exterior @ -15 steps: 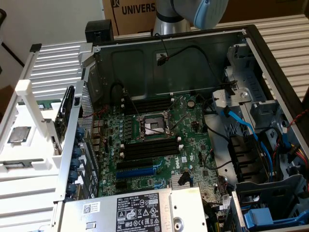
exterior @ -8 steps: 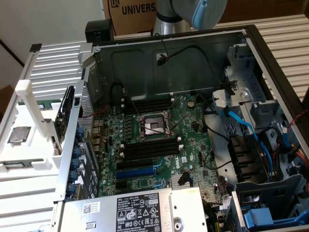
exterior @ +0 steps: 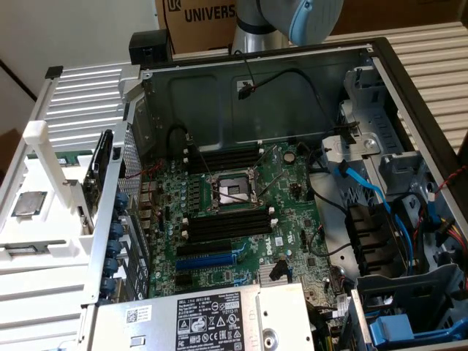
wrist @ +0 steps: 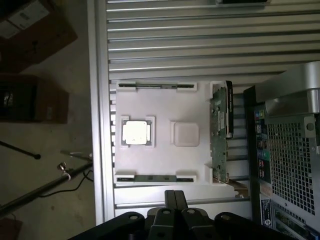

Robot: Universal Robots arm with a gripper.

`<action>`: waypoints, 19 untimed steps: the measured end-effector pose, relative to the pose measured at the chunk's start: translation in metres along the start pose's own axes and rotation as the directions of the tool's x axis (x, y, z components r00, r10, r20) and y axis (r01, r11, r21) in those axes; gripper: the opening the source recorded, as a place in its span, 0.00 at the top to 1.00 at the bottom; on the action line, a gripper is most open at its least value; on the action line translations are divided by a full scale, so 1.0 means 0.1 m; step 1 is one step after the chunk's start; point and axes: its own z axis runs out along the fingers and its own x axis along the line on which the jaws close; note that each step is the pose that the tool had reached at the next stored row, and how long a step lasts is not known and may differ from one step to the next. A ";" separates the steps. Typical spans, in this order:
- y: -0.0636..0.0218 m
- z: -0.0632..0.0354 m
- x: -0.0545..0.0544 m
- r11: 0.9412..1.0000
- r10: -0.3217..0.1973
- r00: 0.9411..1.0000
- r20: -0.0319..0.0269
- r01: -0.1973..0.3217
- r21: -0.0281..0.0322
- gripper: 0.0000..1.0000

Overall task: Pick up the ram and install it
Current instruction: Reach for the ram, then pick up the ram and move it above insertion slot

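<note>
Two thin green ram sticks stand on edge in a white holder tray (wrist: 160,105), one (wrist: 150,86) in one edge slot and the other (wrist: 150,177) in the opposite one. In the exterior view the tray (exterior: 44,219) lies left of the open computer case, with a stick (exterior: 22,249) showing at its near edge. My gripper (wrist: 174,196) hovers high above the tray, nearest the second stick, shut with nothing in it. Only the arm (exterior: 292,18) shows in the exterior view. Black memory slots (exterior: 227,223) on the motherboard stand unfilled.
A silver processor chip (wrist: 136,132) and a tall white post (wrist: 186,134) sit in the tray. A green card with a black part (wrist: 219,130) stands at the tray's edge beside the case wall (exterior: 110,241). A blue slot (exterior: 208,259), cables (exterior: 373,194) and the power supply (exterior: 212,318) crowd the case.
</note>
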 end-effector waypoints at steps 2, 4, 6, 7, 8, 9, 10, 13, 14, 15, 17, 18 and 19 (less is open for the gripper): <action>0.000 0.000 0.00 1.000 0.000 1.000 0.000 0.000 0.000 0.90; 0.000 0.000 0.00 1.000 0.000 1.000 0.000 0.000 0.000 0.90; 0.000 0.000 0.00 1.000 0.000 1.000 0.000 0.000 0.000 0.90; 0.000 0.000 0.00 1.000 0.000 1.000 0.000 0.000 0.000 0.90; 0.000 0.000 0.00 1.000 0.000 1.000 0.000 0.000 0.000 0.90; 0.000 0.000 0.00 1.000 0.000 1.000 0.000 0.000 0.000 0.90; 0.000 0.000 0.00 1.000 0.000 1.000 0.000 0.000 0.000 0.90; 0.000 0.001 0.00 1.000 0.000 1.000 0.000 0.000 0.000 0.90; 0.000 0.000 0.00 1.000 0.000 1.000 0.000 0.000 0.000 0.90; 0.000 0.000 0.00 1.000 0.000 1.000 0.000 0.000 0.000 0.90; 0.000 0.000 0.00 1.000 0.000 1.000 0.000 0.000 0.000 0.90; -0.001 0.000 0.00 1.000 0.000 1.000 0.000 0.000 0.000 0.90; -0.002 0.003 0.02 1.000 -0.028 1.000 -0.001 0.028 -0.001 0.90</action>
